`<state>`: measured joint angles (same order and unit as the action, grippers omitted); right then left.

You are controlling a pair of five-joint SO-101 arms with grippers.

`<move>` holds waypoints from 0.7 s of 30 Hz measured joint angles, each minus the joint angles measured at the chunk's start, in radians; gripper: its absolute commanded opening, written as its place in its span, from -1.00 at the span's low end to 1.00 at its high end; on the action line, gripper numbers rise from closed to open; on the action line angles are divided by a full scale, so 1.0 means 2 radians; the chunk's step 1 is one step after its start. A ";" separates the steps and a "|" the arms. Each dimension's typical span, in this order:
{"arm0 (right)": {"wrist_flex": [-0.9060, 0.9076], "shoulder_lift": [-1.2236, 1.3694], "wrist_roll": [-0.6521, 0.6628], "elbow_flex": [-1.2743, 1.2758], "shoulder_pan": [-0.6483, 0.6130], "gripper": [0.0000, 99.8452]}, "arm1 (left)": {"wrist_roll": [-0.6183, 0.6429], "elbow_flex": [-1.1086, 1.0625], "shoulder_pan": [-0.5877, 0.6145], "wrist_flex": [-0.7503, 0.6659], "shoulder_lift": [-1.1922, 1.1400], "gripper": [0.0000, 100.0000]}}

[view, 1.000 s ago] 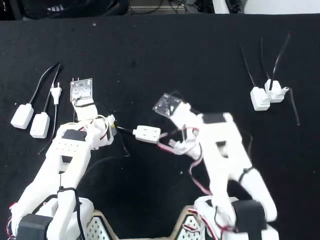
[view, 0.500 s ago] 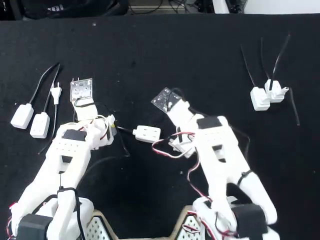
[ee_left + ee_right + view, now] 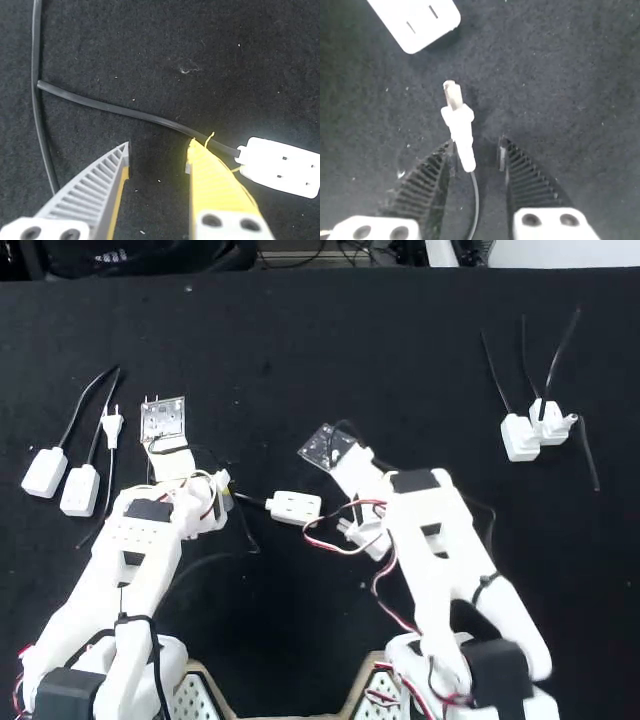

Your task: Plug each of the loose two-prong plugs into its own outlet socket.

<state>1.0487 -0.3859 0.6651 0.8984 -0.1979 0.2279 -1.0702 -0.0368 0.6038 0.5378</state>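
Straddling a white plug [image 3: 457, 120], my right gripper [image 3: 476, 143] stands part open. My left gripper [image 3: 159, 145] gapes over the cable [image 3: 115, 107] of the socket [image 3: 280, 167].

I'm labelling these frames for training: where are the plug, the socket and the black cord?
plug [image 3: 456, 120], right wrist view, on its white body.
socket [image 3: 280, 166], left wrist view, on its slotted face.
cord [image 3: 125, 111], left wrist view, on its middle stretch.
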 measured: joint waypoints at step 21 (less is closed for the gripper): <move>-0.084 0.087 0.015 0.024 -0.025 -0.96 | 0.000 0.000 0.000 0.000 0.000 -0.62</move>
<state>0.8800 -0.2110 0.6958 0.9459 -0.2486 0.2279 -1.0702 -0.0368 0.6038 0.5378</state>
